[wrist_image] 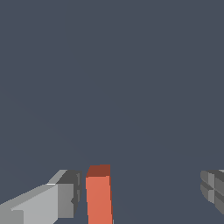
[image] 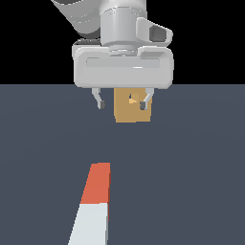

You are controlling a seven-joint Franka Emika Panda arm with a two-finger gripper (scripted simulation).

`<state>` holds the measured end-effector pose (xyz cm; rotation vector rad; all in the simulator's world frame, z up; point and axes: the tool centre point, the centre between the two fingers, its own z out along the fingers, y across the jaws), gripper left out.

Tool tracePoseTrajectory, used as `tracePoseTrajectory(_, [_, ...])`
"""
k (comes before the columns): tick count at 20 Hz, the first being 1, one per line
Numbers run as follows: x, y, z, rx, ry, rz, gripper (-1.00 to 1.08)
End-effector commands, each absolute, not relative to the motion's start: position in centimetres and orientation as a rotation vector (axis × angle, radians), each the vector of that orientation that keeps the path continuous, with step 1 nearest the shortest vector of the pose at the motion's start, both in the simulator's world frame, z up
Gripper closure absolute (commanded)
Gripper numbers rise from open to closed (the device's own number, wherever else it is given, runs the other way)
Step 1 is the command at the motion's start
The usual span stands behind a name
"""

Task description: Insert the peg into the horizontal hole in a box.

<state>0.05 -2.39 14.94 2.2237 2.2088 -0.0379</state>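
Observation:
The peg (image: 95, 201) lies flat on the dark floor in the near part of the exterior view, its orange-red half pointing away and its white half toward the camera. Farther back stands the tan box (image: 130, 113), with the small hole (image: 132, 100) in its facing side. My gripper (image: 123, 102) hangs above the floor in front of the box, open, with nothing between its fingers. In the wrist view the peg's orange-red end (wrist_image: 99, 194) shows between the two fingertips (wrist_image: 65, 197), nearer one of them and touching neither.
A flat dark grey floor (image: 191, 167) stretches around the peg and the box. Nothing else stands on it in either view.

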Motion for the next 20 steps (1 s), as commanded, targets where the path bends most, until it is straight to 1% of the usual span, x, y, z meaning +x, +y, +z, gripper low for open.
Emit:
tracePoseTrajectory(1, [0.1, -2.4, 14.9, 2.224, 2.209, -0.038, -0.92])
tracePoseTrajectory(5, [-0.1, -2.9, 14.8, 2.222, 2.211, -0.037, -0.92])
tracePoseTrajectory(10, [-0.6, -4.9, 14.0, 2.216, 2.218, -0.033, -0.92])
tracePoseTrajectory(15, [-1.5, -8.4, 12.6, 2.205, 2.23, -0.027, -0.92])
tracePoseTrajectory(20, [-2.5, -13.3, 10.6, 2.189, 2.247, -0.018, -0.92])
